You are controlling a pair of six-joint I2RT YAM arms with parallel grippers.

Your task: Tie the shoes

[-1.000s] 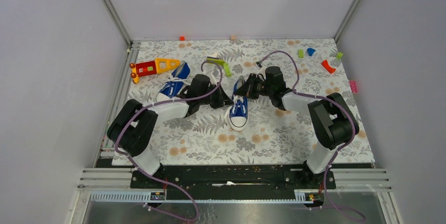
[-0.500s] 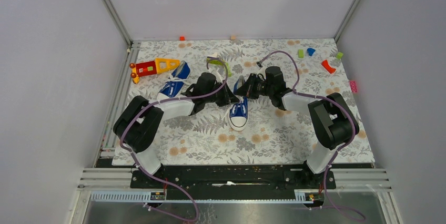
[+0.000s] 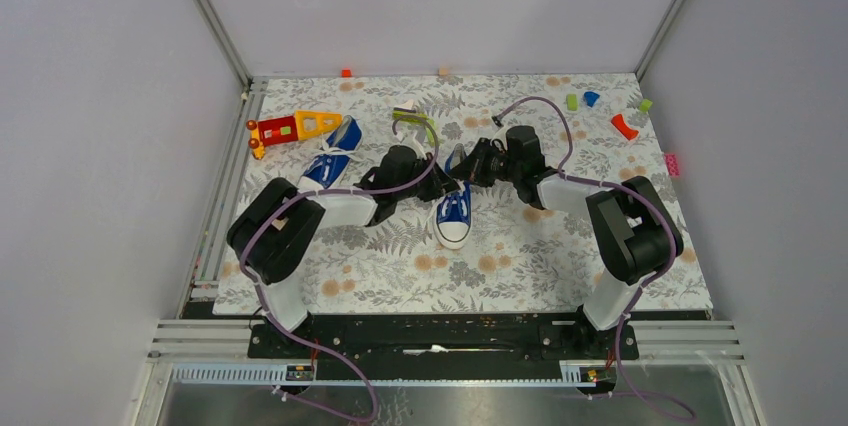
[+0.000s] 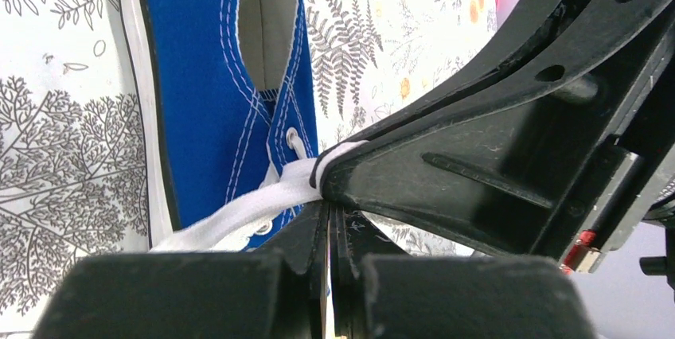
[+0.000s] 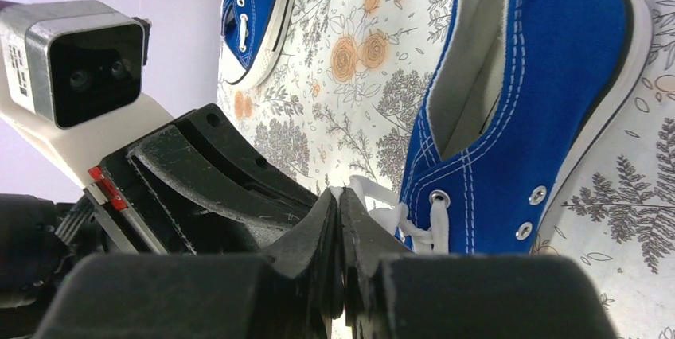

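Note:
One blue shoe [image 3: 455, 208] lies mid-table, toe toward me; its match [image 3: 332, 158] lies to the left, laces loose. My two grippers meet tip to tip over the middle shoe's heel end. In the right wrist view, my right gripper [image 5: 340, 194] is shut on a white lace [image 5: 382, 200] coming from the top eyelet of that shoe [image 5: 517, 116]. My left gripper [image 4: 328, 205] is shut, its tips right under the lace [image 4: 247, 208] and against the right gripper's finger [image 4: 477, 148]. I see nothing clearly pinched in the left jaws.
A red-orange-yellow toy [image 3: 290, 127] lies at the back left beside the second shoe. A green piece [image 3: 425, 124] sits behind my left gripper. Small coloured blocks, red [image 3: 624, 126], green [image 3: 571, 102] and pink [image 3: 672, 163], dot the back right.
My left arm has swung right, bringing its shut gripper from beside the middle shoe up against the right gripper. The right arm and both shoes have stayed put.

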